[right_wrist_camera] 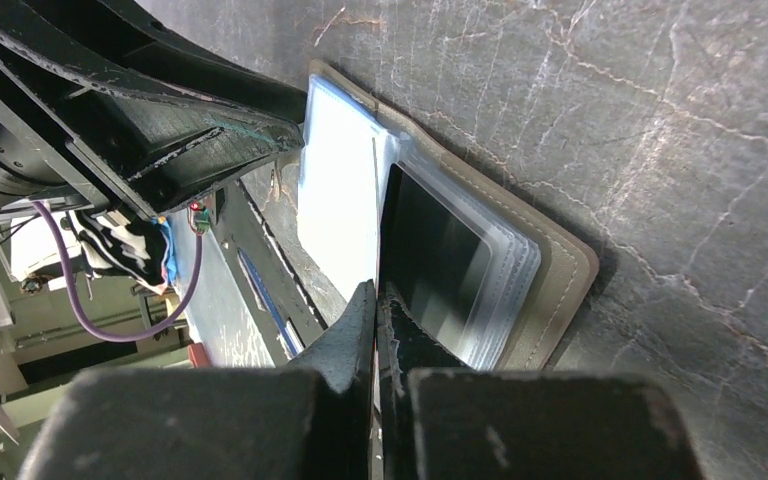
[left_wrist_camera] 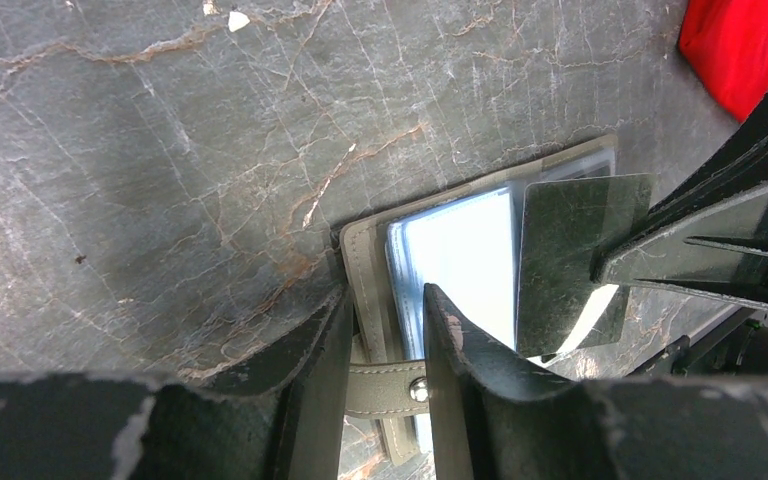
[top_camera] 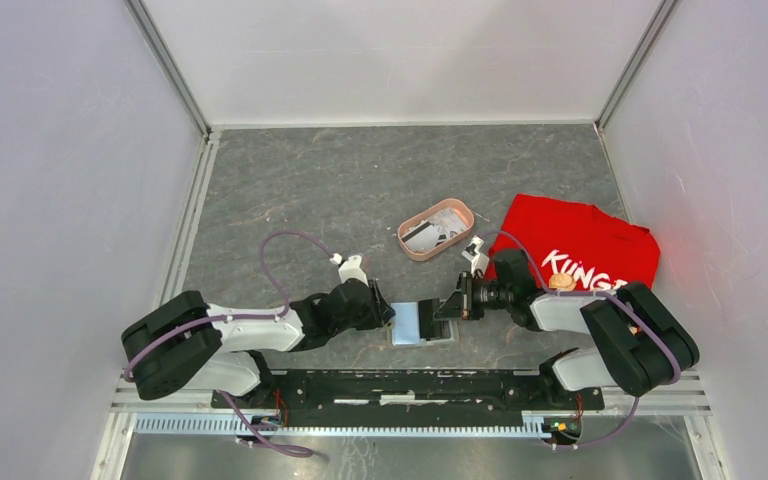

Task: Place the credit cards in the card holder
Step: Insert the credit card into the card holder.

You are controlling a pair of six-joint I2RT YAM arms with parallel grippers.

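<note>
The top view looks steeply down from behind the arm bases (top_camera: 580, 368) over the whole table (top_camera: 360, 170). Both wrist views sit low and close, facing each other across the open card holder (top_camera: 422, 322) by the near edge, which all three share.

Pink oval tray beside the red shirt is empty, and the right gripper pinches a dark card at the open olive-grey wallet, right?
No, not empty: the top view shows whitish thin cards lying in the pink oval tray. The rest holds.
</note>
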